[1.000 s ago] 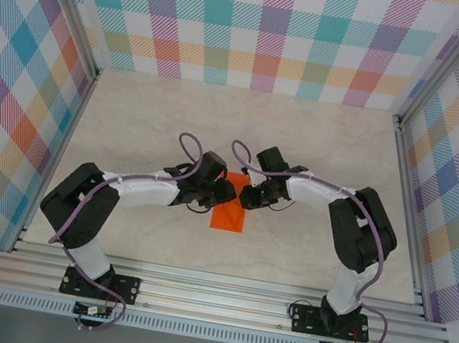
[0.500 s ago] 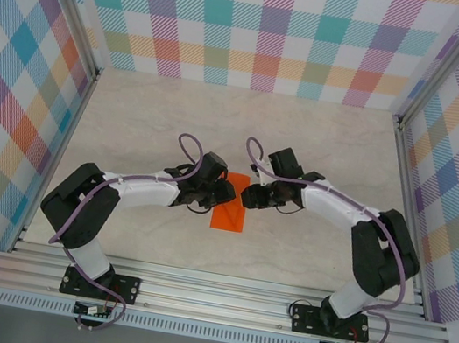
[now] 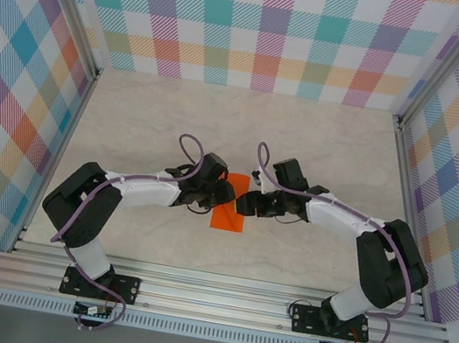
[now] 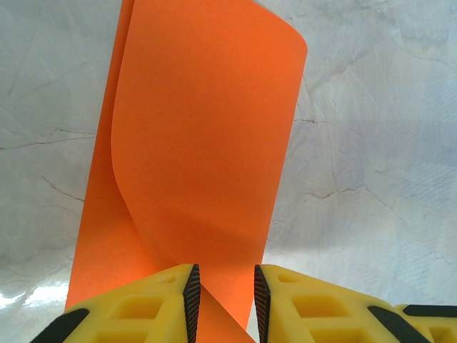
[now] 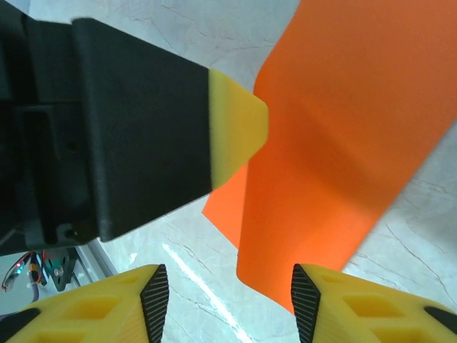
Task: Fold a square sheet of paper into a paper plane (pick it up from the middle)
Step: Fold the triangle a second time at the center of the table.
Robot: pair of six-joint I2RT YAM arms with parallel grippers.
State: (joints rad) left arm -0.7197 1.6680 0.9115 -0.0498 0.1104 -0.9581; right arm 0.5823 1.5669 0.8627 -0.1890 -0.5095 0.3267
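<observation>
No writing, label, brand mark, number or sign can be read in any view. The thin, bright orange square sheet of paper (image 4: 207, 143) shows plain, unprinted faces in both wrist views. The top view is too coarse to make out any marking on the small parts at the near edge of the table.

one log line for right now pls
left pincer: curled flap of thin bright orange paper sheet between jaws, grip unclear | right pincer: open at sheet's edge
</observation>
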